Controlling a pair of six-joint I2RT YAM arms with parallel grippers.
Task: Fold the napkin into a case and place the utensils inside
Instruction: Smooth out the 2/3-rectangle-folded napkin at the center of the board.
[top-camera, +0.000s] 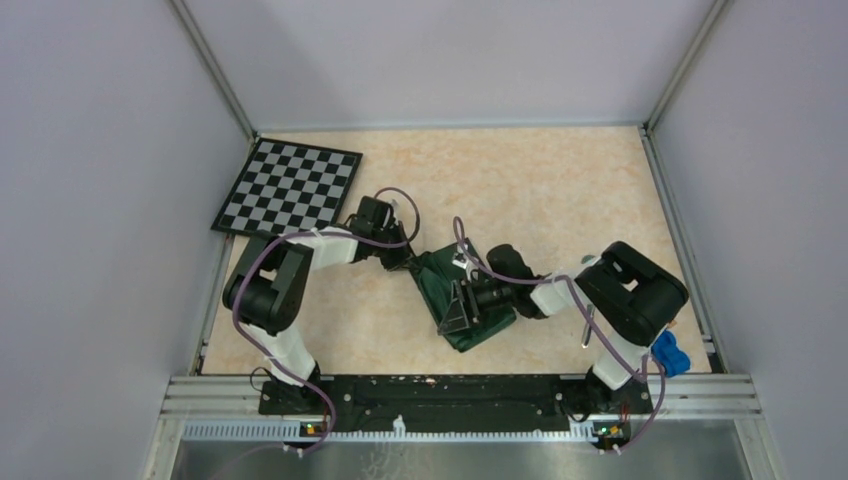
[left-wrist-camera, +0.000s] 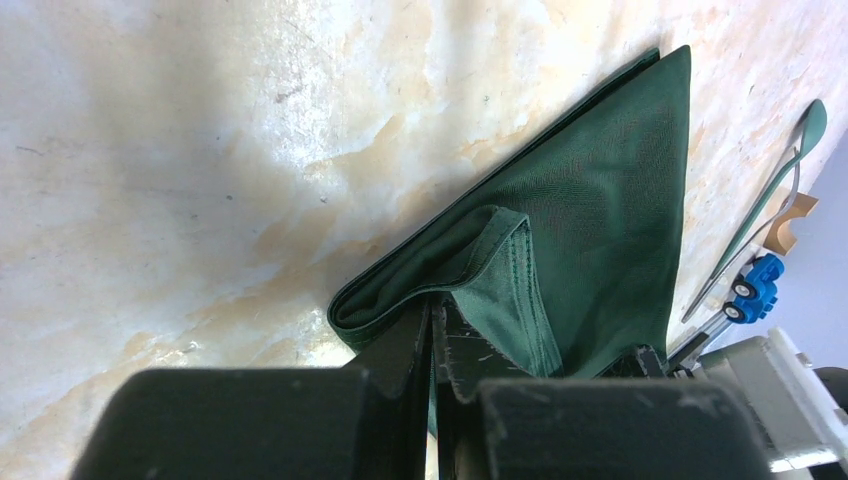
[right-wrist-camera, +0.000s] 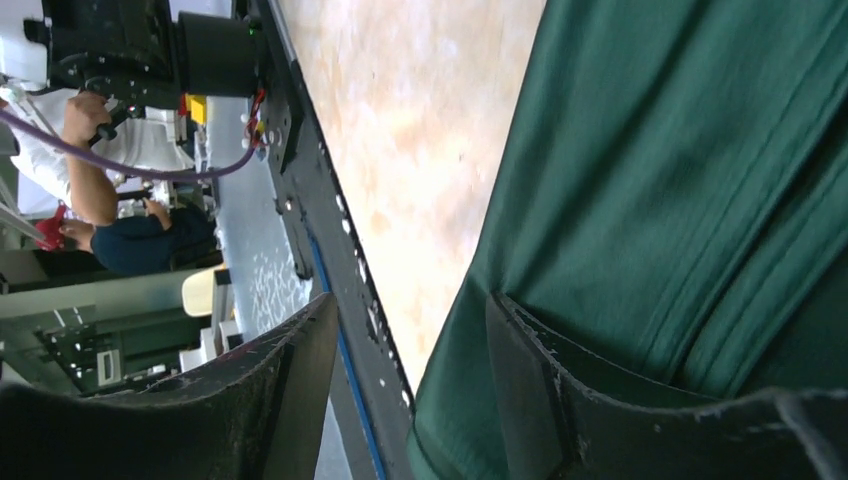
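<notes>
The dark green napkin (top-camera: 470, 300) lies partly folded and bunched at the table's middle. My left gripper (top-camera: 405, 258) is at its upper-left corner. In the left wrist view the gripper (left-wrist-camera: 435, 330) is shut on a folded edge of the napkin (left-wrist-camera: 600, 200), with cloth pinched between the fingers. My right gripper (top-camera: 462, 305) is open over the napkin's near part. In the right wrist view the gripper (right-wrist-camera: 412, 305) has one finger (right-wrist-camera: 560, 390) against the napkin (right-wrist-camera: 680, 180) and the other finger off the cloth's edge. The utensils (left-wrist-camera: 770, 195), a fork and a teal-headed piece, lie to the right of the napkin.
The checkered board (top-camera: 288, 187) lies at the back left. A blue toy car (top-camera: 668, 352) sits by the right arm's base; it also shows in the left wrist view (left-wrist-camera: 752, 285) next to a tan wooden piece (left-wrist-camera: 790, 222). The black front rail (right-wrist-camera: 320, 200) runs close to the napkin.
</notes>
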